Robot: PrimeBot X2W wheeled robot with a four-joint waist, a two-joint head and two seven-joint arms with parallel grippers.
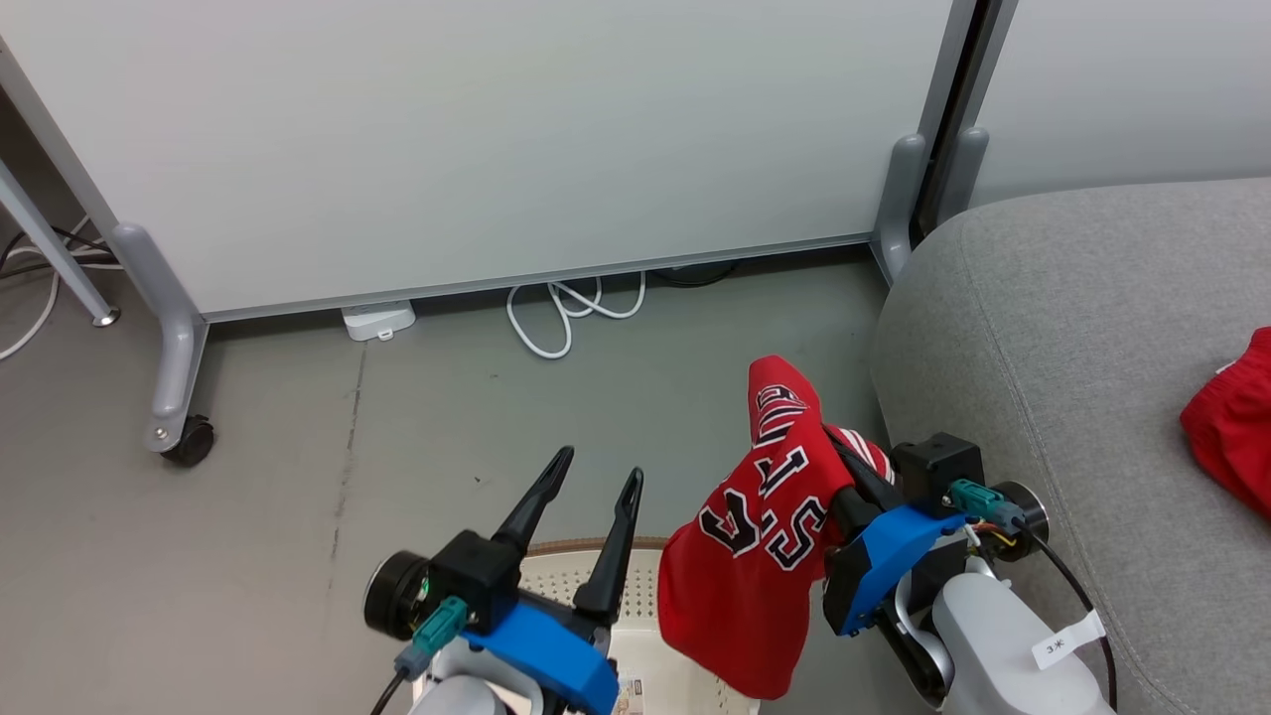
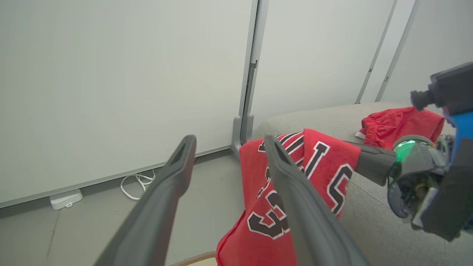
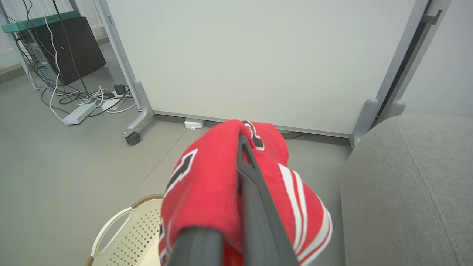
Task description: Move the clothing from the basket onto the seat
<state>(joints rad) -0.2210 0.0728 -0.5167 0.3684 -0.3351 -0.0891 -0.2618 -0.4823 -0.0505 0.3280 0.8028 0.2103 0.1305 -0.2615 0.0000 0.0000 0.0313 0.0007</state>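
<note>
**Red shirt is up in your right pincer, next to the sofa**

Your right pincer is closed tight on the red shirt; the cloth is folded over its two dark fingers and hides most of them; the shirt has black and white letters on one side and white stripes on the other. The shirt hangs in the air; its low end is over the right edge of the basket, and its top is just beside the round left edge of the sofa; you cannot tell if it touches the sofa.

Your left pincer is wide open with nothing in it; it hangs above the far edge of the basket, just left of the shirt; its fingers point toward the white wall panel.

The basket stands on the grey floor, near the left side of the sofa; you can see its brown rim and the little holes in its wall. The other red piece of clothing lies on top of the sofa, well in from the left edge and well apart from the shirt. A white cord lies in loops on the floor at the foot of the panel.
</note>
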